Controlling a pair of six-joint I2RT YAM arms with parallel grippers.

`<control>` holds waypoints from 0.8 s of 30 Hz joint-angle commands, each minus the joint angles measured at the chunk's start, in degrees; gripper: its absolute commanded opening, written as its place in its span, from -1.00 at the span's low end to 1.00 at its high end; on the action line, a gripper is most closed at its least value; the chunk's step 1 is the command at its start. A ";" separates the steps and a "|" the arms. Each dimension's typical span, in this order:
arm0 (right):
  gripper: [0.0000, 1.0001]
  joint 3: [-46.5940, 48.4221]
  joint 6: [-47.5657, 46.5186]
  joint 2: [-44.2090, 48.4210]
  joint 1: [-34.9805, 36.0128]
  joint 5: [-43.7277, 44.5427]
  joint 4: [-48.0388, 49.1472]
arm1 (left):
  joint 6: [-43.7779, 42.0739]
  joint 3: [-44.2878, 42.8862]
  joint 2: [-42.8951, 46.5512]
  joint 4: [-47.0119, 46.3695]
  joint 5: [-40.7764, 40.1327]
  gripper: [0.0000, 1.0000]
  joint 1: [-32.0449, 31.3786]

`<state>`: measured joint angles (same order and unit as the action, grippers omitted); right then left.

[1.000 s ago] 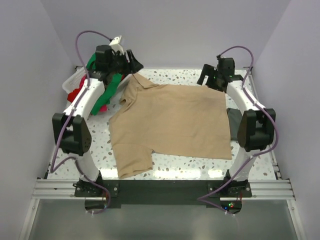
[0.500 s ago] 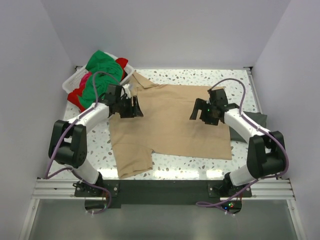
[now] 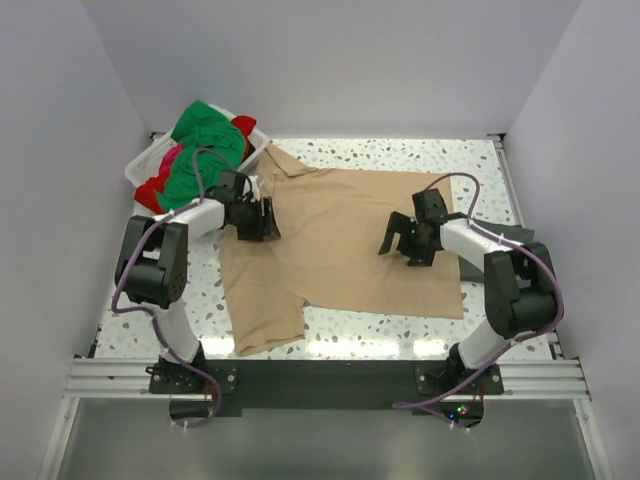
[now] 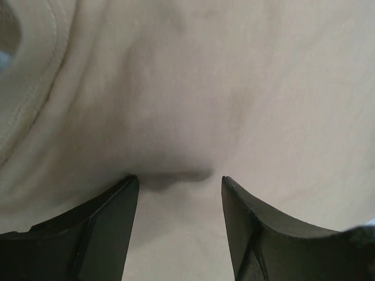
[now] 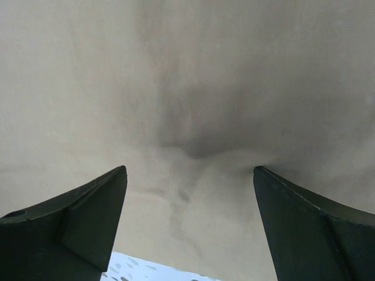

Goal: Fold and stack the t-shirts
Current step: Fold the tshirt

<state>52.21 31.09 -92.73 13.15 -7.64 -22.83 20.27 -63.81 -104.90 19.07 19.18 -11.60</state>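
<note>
The tan t-shirt [image 3: 345,240] lies spread flat on the speckled table. My left gripper [image 3: 262,222] is open and low over the shirt's left shoulder area, tips down on the cloth [image 4: 187,105]. My right gripper [image 3: 398,245] is open and low over the shirt's right side, with wrinkled tan cloth [image 5: 193,117] between its tips. A dark grey t-shirt [image 3: 497,235] shows at the tan shirt's right edge, mostly under it and my right arm. Green [image 3: 200,150] and red [image 3: 152,190] t-shirts are piled in the basket at the back left.
A white plastic basket [image 3: 140,165] stands at the back left corner, cloth spilling over its side. Bare speckled table [image 3: 400,152] shows behind the tan shirt and along its front edge. Walls close in the table on three sides.
Both arms came down from the back of the table onto the tan shirt. In the last half second the left gripper shifted slightly forward-left and the right slightly forward-left.
</note>
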 commanded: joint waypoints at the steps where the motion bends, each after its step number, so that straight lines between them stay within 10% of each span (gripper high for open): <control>1: 0.86 2.10 1.95 -4.56 0.13 -0.98 -0.10 | -1.73 -3.16 -5.03 -0.35 -1.60 0.28 0.43; 24: 0.85 29.61 -1.65 -21.97 -0.05 -0.27 -13.20 | -2.61 -30.31 -20.27 0.88 -2.48 0.28 0.00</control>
<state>78.87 32.36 -112.95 13.13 -10.02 -32.97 18.85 -91.55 -124.79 18.81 18.70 -11.33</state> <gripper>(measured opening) 0.924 0.639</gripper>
